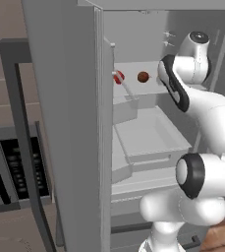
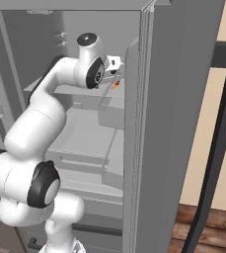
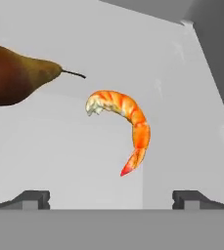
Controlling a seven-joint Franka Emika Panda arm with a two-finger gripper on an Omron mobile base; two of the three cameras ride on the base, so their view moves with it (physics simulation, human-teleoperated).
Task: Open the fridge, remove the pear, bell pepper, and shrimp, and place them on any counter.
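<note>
The fridge (image 1: 65, 123) stands open, and my arm reaches into its upper compartment. On the white shelf (image 1: 133, 87) lie the red bell pepper (image 1: 118, 77) and the brownish pear (image 1: 143, 77) side by side. In the hand view the pear (image 3: 15, 75) lies at the upper left with its stem pointing right. The orange curved shrimp (image 3: 125, 122) lies in the middle, just ahead of my gripper (image 3: 111, 200). The gripper is open, its fingertips (image 3: 33, 199) wide apart with nothing between them. The shrimp (image 2: 115, 85) also shows as an orange speck below my hand. The counter is out of view.
Below the shelf sit pale drawers (image 1: 151, 135) and door bins (image 2: 112, 116). The open fridge doors (image 2: 178, 99) flank my arm on both sides. A dark appliance (image 1: 15, 167) stands to the left, and a dark frame (image 2: 223, 148) to the right.
</note>
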